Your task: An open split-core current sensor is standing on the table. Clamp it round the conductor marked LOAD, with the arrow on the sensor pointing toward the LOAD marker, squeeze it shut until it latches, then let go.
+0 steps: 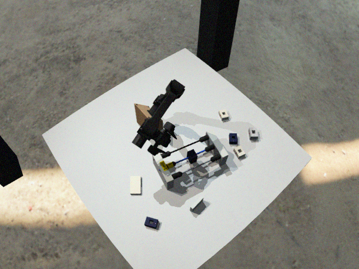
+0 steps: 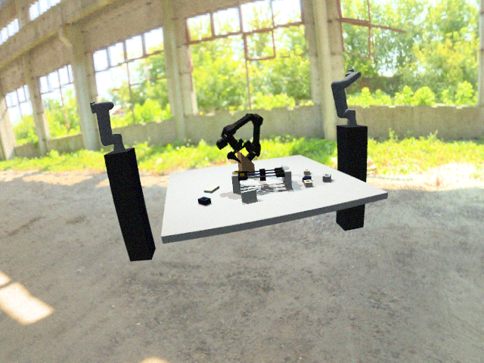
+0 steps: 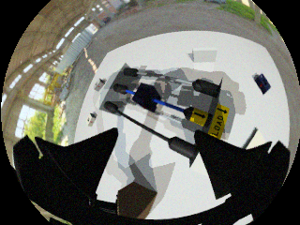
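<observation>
The dark navy sensor [image 1: 192,155] [image 2: 262,174] [image 3: 146,97] sits round the blue conductor [image 1: 181,159] [image 3: 165,104], the middle one of three, and looks closed. Its arrow and latch cannot be made out. The yellow LOAD marker [image 1: 163,165] [image 3: 219,123] is on the end wall where that conductor ends. A yellow sleeve [image 3: 199,117] with an arrow toward the marker is on the same conductor. My gripper [image 1: 171,145] [image 3: 157,133] is open and empty, above the black conductor near the LOAD end, apart from the sensor.
The conductors span two grey end walls [image 1: 169,184] [image 2: 288,181]. A brown block [image 1: 142,114] [image 3: 136,201] stands by the arm. Several small square blocks lie beyond the far wall. A cream plate [image 1: 135,185], a navy block [image 1: 151,222] [image 2: 203,200] and a grey angled piece [image 2: 249,196] lie on the table.
</observation>
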Controlling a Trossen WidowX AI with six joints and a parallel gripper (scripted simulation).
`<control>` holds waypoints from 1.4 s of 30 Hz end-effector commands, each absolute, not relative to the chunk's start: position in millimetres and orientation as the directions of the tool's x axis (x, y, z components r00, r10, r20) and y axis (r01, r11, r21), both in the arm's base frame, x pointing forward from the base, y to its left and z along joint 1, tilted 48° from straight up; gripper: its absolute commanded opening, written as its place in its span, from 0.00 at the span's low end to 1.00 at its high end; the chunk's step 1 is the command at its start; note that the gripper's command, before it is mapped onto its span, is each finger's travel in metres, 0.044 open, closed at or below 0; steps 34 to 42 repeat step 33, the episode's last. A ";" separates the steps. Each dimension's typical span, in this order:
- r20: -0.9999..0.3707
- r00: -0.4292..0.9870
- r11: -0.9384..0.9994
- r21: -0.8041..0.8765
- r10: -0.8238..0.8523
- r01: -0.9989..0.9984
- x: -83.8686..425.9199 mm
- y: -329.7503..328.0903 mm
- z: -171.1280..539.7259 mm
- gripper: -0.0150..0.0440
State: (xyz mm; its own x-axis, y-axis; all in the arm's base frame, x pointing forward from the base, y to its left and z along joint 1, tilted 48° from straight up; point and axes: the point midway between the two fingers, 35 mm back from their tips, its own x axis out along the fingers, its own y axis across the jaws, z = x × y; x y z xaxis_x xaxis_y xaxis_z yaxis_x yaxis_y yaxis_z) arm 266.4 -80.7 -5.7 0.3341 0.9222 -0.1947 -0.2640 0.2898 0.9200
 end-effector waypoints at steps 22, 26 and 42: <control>-0.103 0.479 0.415 0.673 0.872 -0.612 249.7 -89.7 -15.1 1.00; -0.103 0.479 0.415 0.673 0.872 -0.612 249.7 -89.7 -15.1 1.00; -0.115 0.452 0.375 0.751 0.885 -0.543 252.0 -87.2 -14.5 1.00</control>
